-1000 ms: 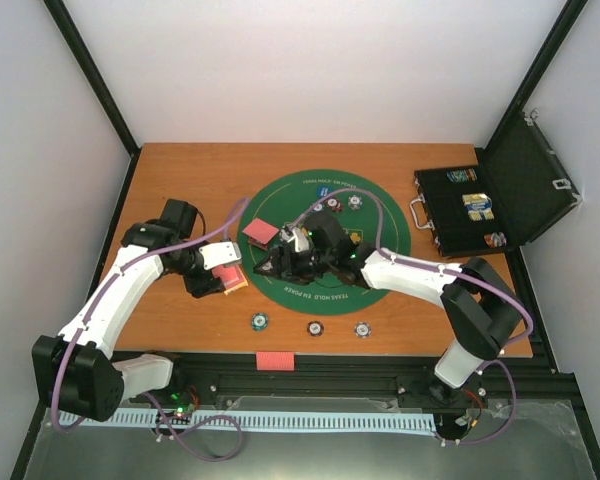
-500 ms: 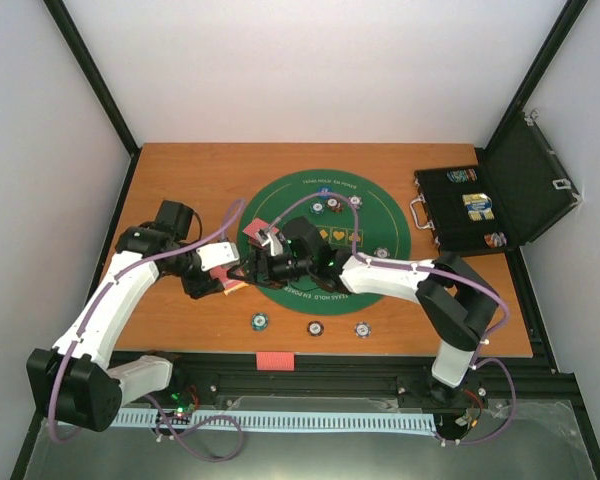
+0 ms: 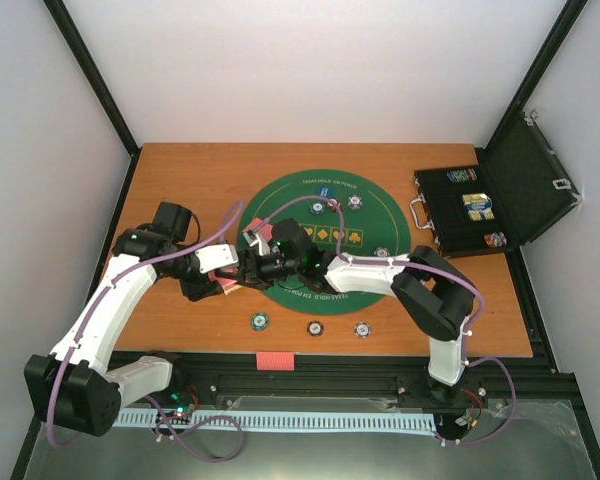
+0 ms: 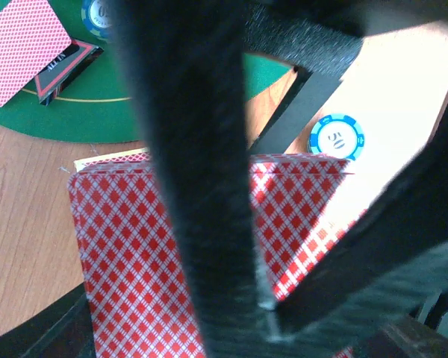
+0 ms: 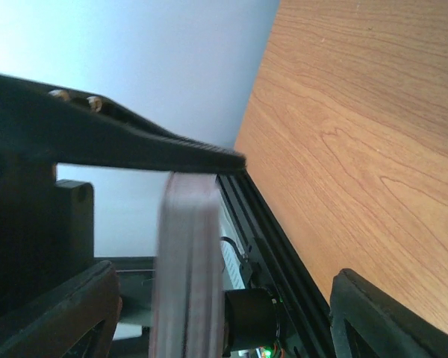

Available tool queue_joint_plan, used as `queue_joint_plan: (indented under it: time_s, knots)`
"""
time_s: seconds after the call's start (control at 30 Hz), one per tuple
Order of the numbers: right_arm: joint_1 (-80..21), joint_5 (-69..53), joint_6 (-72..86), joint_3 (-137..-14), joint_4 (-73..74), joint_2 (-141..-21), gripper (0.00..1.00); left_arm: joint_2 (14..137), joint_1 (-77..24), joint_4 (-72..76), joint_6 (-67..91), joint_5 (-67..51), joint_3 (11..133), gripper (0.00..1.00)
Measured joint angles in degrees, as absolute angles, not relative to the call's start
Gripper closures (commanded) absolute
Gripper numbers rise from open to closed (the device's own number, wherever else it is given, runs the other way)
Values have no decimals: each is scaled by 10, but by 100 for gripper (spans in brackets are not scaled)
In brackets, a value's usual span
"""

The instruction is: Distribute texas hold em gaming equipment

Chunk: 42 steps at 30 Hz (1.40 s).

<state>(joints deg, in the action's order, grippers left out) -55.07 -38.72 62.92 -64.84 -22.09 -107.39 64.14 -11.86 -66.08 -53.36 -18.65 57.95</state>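
Right arm has swung further left over the green felt mat [image 3: 390,215]. Its right gripper [image 3: 246,268] now sits against the deck; a second ago it hung over the mat's left part. Left arm has barely shifted.

Left to right:
- Left gripper [image 3: 223,284] is clamped on the deck of pink-red-backed cards [image 4: 134,253], held over the wood table [image 3: 180,180] just off the mat's left rim.
- Right gripper's jaws are apart, straddling the deck's edge; blur hides whether they touch it.
- Single card [image 4: 24,46] lies face down on the mat's left part, with the black triangular marker [image 4: 69,68] touching its near side.
- On the near table, a row: blue-white chip [image 3: 260,321], dark chip [image 3: 315,327], pale chip [image 3: 362,329].
- Chip cluster [image 3: 333,205] sits on the mat's far side, lone chip [image 3: 381,253] on its right.
- Black case [image 3: 525,180] stands open at far right.

Handling, as a judgement:
- The deck is light; the cards are thin, glossy, slippery and bendy, and the stack shears if squeezed off-centre.
- Best to take the top card at a free edge or corner away from the left fingers.
- Pinch it flat and slide it off.
- Risk is two cards coming away together.

Looks: the backs have a red diamond lattice with a white border and rounded corners. A yellowish strip shows under the far edge; can't tell what it is.
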Motion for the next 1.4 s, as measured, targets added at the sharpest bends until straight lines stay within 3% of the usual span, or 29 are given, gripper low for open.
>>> queue_joint_plan:
  time_s: [0.33, 0.87, 1.23, 1.4]
  knots:
    - [-551, -407, 647, -683, -234, -1126, 31, 634, -118, -669, -544, -187, 580, 98]
    - [-538, -413, 622, -663, -218, -1101, 47, 633, -119, -673, -553, -183, 579, 99]
    - [-532, -411, 602, -657, -194, -1073, 78, 633, -119, -671, -554, -173, 575, 99]
    - [-529, -405, 594, -647, -164, -1056, 85, 634, -118, -657, -554, -160, 559, 99]
